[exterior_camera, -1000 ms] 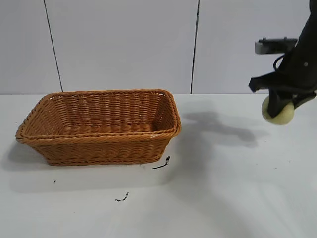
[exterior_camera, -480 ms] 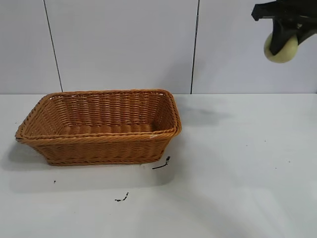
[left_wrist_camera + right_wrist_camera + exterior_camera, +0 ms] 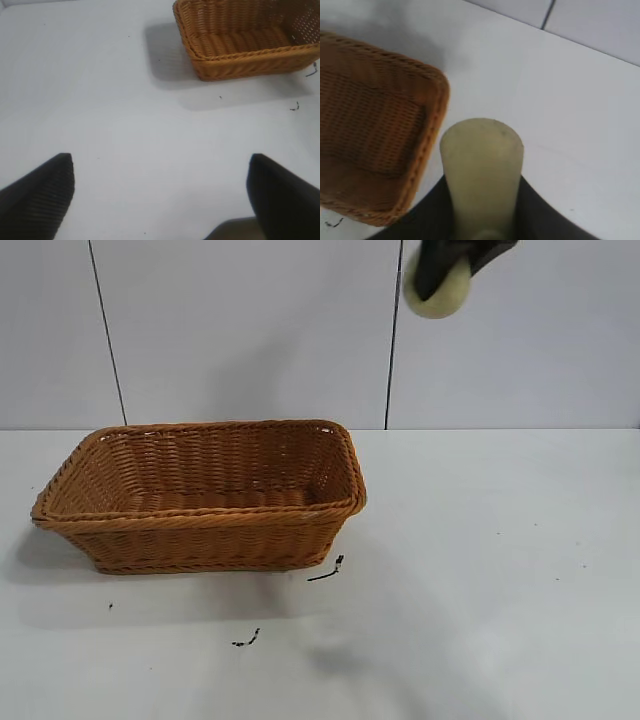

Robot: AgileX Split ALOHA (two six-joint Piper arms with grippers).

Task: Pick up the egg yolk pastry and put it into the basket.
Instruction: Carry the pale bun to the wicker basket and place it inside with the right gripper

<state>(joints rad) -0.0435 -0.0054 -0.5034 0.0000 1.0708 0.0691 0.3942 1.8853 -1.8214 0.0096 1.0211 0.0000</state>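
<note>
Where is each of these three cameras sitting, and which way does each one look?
Exterior view: outside the rig, facing the table and basket; the right gripper holds the pastry high up.
Left wrist view: on the left arm, looking down at the table; left gripper fingers open.
Right wrist view: on the right arm, looking down past the pastry at the basket's corner.
All three share the basket.

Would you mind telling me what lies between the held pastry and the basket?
Nothing: the exterior view shows only open air between the egg yolk pastry and the basket.
</note>
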